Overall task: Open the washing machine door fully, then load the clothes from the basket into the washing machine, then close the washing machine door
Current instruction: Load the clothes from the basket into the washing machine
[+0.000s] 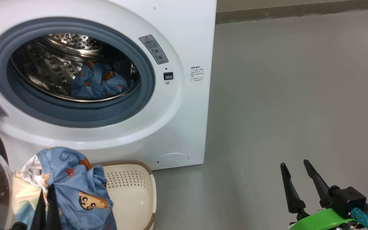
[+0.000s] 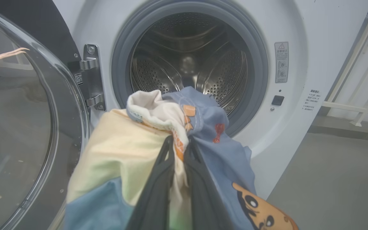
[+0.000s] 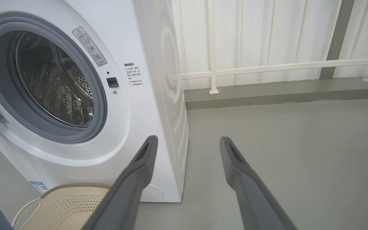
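Blue printed fabric, a garment (image 2: 133,150) with a cream lining, hangs pinched in the left gripper (image 2: 180,144), whose jaws are closed tight on it. It is near the front of the washing machine (image 1: 184,38) and hides the left part of the basket (image 1: 133,191) from the head view. A second blue bundle (image 1: 99,81) lies inside the steel drum (image 1: 56,64). The washing machine door (image 2: 18,127) stands swung open at the left. At the near right, the right gripper (image 1: 294,164) hovers over the grey floor (image 1: 299,80), jaws spread wide and empty.
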Robot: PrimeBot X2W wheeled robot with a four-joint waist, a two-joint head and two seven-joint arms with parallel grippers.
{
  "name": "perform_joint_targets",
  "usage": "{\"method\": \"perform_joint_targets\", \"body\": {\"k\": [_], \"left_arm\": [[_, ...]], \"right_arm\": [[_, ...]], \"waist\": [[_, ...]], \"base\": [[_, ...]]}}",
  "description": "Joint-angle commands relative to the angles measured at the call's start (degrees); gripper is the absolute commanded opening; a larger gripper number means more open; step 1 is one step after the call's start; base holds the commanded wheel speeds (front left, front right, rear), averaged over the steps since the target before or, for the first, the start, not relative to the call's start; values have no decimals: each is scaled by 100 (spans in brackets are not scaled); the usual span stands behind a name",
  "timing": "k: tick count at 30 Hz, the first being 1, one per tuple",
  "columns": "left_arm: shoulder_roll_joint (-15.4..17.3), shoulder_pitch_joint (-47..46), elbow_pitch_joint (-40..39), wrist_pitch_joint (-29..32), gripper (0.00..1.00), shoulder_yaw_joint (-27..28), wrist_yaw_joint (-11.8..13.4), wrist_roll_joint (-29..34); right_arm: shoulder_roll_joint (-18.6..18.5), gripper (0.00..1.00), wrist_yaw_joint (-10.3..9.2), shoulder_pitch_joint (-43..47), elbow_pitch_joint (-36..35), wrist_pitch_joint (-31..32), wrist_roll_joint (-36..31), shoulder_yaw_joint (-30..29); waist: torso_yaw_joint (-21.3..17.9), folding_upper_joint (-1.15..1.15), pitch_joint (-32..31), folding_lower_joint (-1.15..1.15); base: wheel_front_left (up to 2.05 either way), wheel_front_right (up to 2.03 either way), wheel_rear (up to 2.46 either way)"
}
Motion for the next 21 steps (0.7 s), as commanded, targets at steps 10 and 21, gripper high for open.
{"method": "perform_joint_targets", "body": {"k": [10,21], "left_arm": [[56,-300,-150,-37,0,161,-11,-37],[120,-1524,309,-37,0,323,-274,118]], "right_arm": [[-16,100,16,-120,-128,-68,56,183],[-16,100,16,-306,-167,-68,98,280]], "waist": [[-92,0,229,0],[-384,0,755,0]], "base": [[0,0,0],[0,0,0]]}}
